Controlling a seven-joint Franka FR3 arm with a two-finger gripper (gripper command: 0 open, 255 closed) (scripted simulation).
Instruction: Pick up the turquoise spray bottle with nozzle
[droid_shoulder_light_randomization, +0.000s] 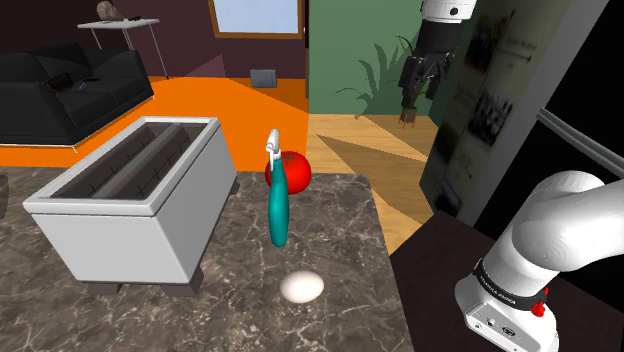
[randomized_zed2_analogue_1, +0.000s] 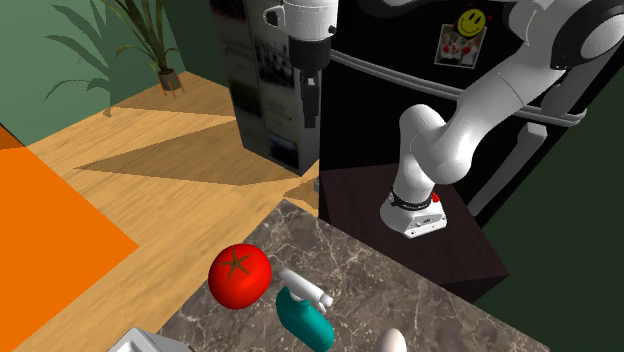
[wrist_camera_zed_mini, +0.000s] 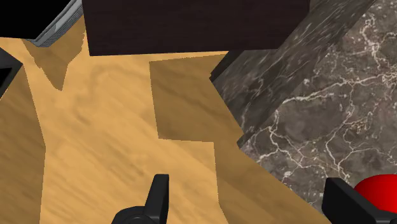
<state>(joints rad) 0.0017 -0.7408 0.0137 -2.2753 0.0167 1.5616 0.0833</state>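
Observation:
The turquoise spray bottle (droid_shoulder_light_randomization: 278, 208) with a white nozzle (droid_shoulder_light_randomization: 273, 146) stands upright on the marble table (droid_shoulder_light_randomization: 330, 230), just in front of a red tomato (droid_shoulder_light_randomization: 293, 170). In the second exterior view the bottle (randomized_zed2_analogue_1: 305, 318) sits at the lower edge beside the tomato (randomized_zed2_analogue_1: 240, 275). My gripper (droid_shoulder_light_randomization: 419, 100) hangs open high in the air, off the table's far corner and over the wooden floor, well away from the bottle. In the wrist view its fingers (wrist_camera_zed_mini: 159, 194) stand wide apart with nothing between them, and the tomato (wrist_camera_zed_mini: 379, 191) peeks in beside one finger.
A large white toaster (droid_shoulder_light_randomization: 135, 200) fills the table toward the shoulder view's left. A white egg-shaped thing (droid_shoulder_light_randomization: 302, 287) lies in front of the bottle. A tall dark fridge (randomized_zed2_analogue_1: 400, 90) and the dark stand (randomized_zed2_analogue_1: 420, 250) are beside the table. A potted plant (droid_shoulder_light_randomization: 385, 70) is behind.

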